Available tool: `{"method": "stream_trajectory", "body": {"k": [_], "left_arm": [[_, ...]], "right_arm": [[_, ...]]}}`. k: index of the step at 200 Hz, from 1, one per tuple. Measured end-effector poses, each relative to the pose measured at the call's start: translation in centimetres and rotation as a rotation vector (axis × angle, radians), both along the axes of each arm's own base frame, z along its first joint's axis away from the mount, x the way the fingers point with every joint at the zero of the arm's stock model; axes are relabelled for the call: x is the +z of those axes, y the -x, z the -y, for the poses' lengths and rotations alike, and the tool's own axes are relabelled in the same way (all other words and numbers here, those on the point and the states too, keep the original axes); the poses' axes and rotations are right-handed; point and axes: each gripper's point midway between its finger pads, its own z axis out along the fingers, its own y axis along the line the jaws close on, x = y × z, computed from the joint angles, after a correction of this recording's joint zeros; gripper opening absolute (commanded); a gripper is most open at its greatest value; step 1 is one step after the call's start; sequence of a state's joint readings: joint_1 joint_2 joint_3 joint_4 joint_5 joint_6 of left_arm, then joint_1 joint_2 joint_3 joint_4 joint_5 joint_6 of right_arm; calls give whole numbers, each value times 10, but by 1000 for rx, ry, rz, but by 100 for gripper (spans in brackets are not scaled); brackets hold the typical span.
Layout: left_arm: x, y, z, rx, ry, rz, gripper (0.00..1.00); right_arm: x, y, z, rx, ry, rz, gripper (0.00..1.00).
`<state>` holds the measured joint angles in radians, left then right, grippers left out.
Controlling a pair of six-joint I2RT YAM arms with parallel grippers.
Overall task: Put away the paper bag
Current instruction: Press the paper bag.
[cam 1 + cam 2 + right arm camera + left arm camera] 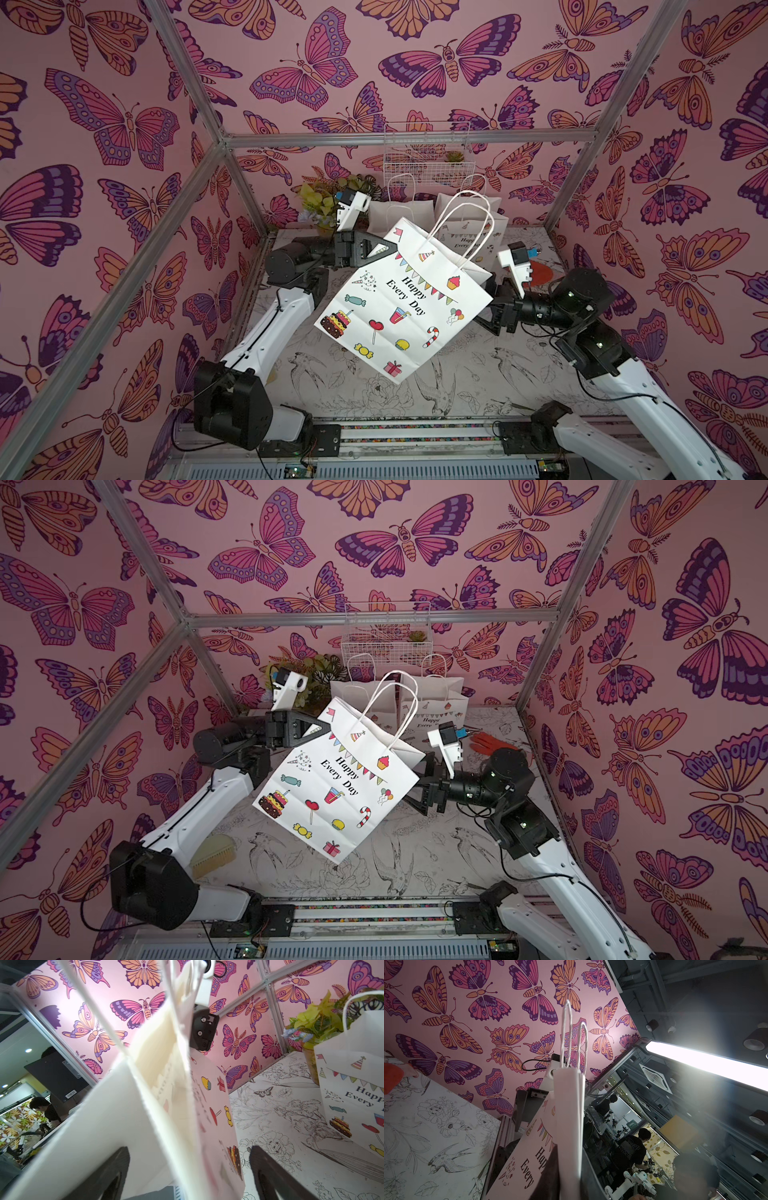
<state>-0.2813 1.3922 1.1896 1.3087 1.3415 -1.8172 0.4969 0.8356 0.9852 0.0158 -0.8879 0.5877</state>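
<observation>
The left end effector [386, 248] is closed on the 10 o'clock corner of the paper bag [399, 307], which hangs above the tabletop [478, 374]. The right end effector [493, 308] stands wide open at its 3 o'clock corner.

Soft, even light (ceiling lamp [708, 1064] glares).

My paper bag [399, 316] was white, printed with "Happy Every Day" and little party doodles. It hung tilted in mid-air, one top corner pinched in my left gripper [388, 249].
</observation>
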Motion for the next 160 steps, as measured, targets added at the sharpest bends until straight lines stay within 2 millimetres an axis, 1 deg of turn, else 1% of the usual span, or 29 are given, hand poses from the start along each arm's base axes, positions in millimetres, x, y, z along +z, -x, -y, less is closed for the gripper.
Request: {"method": "stream_trajectory", "body": {"k": [18,38,60,90,102,131,160], "left_arm": [[-1,3,-2,19,1,12,3],[-5,6,-3,34,-3,21,2],[-6,6,-5,55,0,27,1],[-4,5,-10,91,12,26,0],[-1,7,-12,103,23,40,0],[6,13,-15,119,41,74,0],[4,8,-16,139,51,64,0]], "right_arm": [[9,8,2,20,-24,15,85],[13,12,2,41,-41,15,90],[8,12,0,60,-50,0,96],[6,14,-2,83,-75,-5,98],[10,18,-3,97,-87,4,98],[22,36,-5,144,-121,59,100],[34,46,-5,166,-159,108,99]]}}
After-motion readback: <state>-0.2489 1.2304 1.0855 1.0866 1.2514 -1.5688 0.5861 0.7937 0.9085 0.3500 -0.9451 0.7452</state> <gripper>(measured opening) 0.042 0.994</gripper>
